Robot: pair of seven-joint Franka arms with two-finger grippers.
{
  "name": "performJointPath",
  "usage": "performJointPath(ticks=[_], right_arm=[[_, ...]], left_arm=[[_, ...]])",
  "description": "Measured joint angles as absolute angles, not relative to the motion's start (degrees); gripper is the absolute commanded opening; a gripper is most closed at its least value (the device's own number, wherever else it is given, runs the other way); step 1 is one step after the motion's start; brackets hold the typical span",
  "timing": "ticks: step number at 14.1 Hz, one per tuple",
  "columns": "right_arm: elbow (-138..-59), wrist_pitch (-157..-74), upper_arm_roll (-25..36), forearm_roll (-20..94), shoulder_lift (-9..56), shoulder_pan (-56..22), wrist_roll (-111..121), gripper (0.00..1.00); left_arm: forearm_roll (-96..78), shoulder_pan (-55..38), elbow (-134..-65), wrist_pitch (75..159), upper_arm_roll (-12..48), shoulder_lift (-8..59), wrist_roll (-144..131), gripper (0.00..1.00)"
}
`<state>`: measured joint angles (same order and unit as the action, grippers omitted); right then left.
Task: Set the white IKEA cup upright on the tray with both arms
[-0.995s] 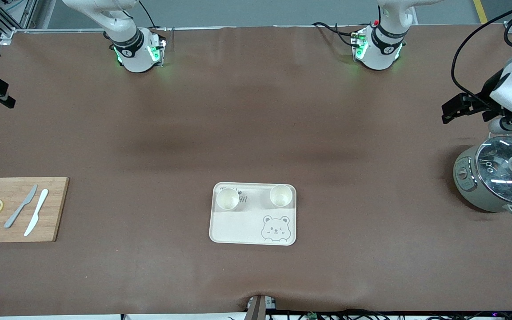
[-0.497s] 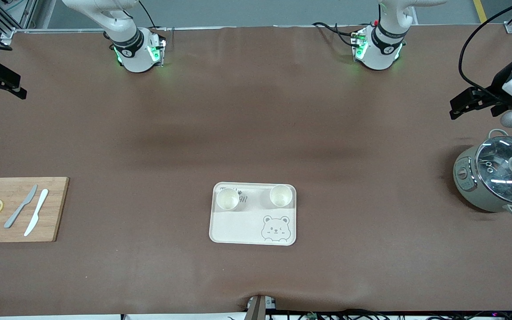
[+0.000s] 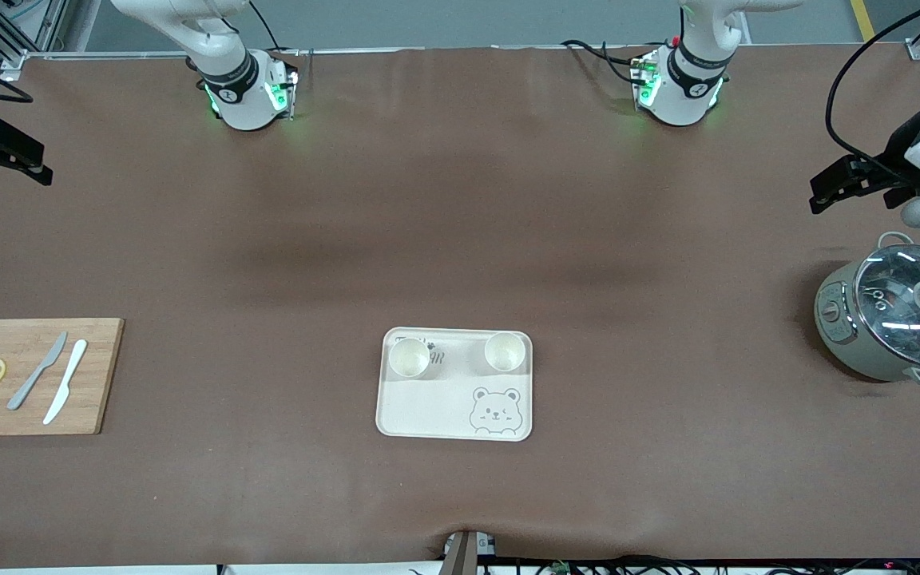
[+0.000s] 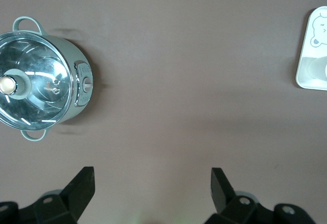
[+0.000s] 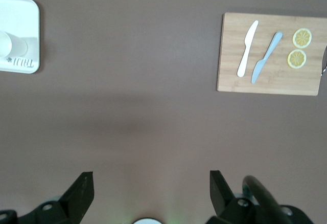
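Note:
The cream tray (image 3: 428,409) with the bear drawing lies on the brown table, nearer the front camera. Two white cups (image 3: 410,357) (image 3: 505,351) stand upright on its edge farthest from the camera, apart from each other. My left gripper (image 3: 843,182) hangs open and empty over the table at the left arm's end, beside the pot. My right gripper (image 3: 6,150) hangs open and empty over the right arm's end. The left wrist view shows open jaws (image 4: 152,183) and the tray's edge (image 4: 305,55). The right wrist view shows open jaws (image 5: 150,185), the tray (image 5: 23,14) and one cup (image 5: 11,45).
A grey-green pot with a glass lid (image 3: 895,319) stands at the left arm's end and shows in the left wrist view (image 4: 41,78). A wooden cutting board (image 3: 101,375) with two knives and two lemon slices lies at the right arm's end, also in the right wrist view (image 5: 230,75).
My left gripper has barely moved. My right gripper has shifted slightly inward. The cups and tray have not moved.

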<state>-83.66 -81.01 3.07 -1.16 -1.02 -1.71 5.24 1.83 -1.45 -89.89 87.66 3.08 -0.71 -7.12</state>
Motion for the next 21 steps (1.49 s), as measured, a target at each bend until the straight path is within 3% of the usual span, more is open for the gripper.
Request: performJointPath(ticks=[21], right_arm=[[-85.44, -82.98, 3.13, -1.16, -1.6, -1.74, 5.24, 1.0]], left_arm=[[1.83, -1.35, -88.54, 87.43, 5.16, -0.74, -12.75, 1.0]])
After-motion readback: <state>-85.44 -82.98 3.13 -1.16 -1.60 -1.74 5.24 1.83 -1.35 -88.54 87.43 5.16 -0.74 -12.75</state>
